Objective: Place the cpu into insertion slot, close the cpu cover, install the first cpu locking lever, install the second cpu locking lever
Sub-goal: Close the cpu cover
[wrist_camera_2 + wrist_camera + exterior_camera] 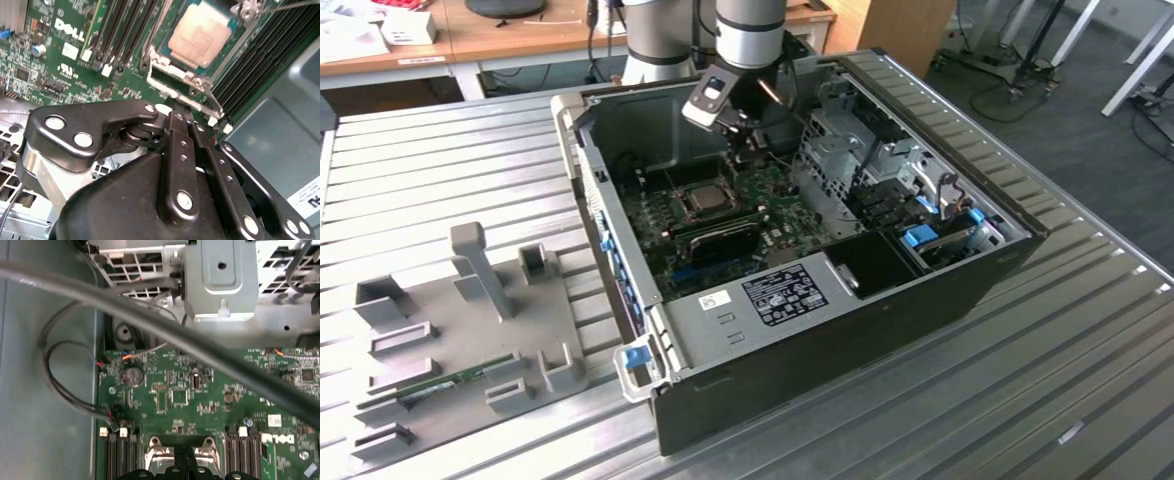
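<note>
The cpu [200, 35], a silvery-tan square, lies flat in the insertion slot [148, 56] on the green board inside the open computer case [854, 330]. In the exterior view the slot [707, 198] sits just below my gripper [750, 152], which hangs inside the case. In the second wrist view my gripper [186, 117] has its black fingers pressed together, with the tips at the silvery edge of the cpu cover [175, 72]. I cannot tell whether the tips hold that edge. The first wrist view shows the cover's hinge tabs [156, 452] beside my gripper [187, 465]. A thin wire lever [285, 6] runs past the slot's far corner.
Long black memory slots [120, 35] flank the socket. A thick grey cable [150, 325] and thin wires [65, 390] cross above the board. A metal drive cage [854, 160] fills the case's right side. A grey fixture tray [467, 330] lies on the slatted table [987, 400].
</note>
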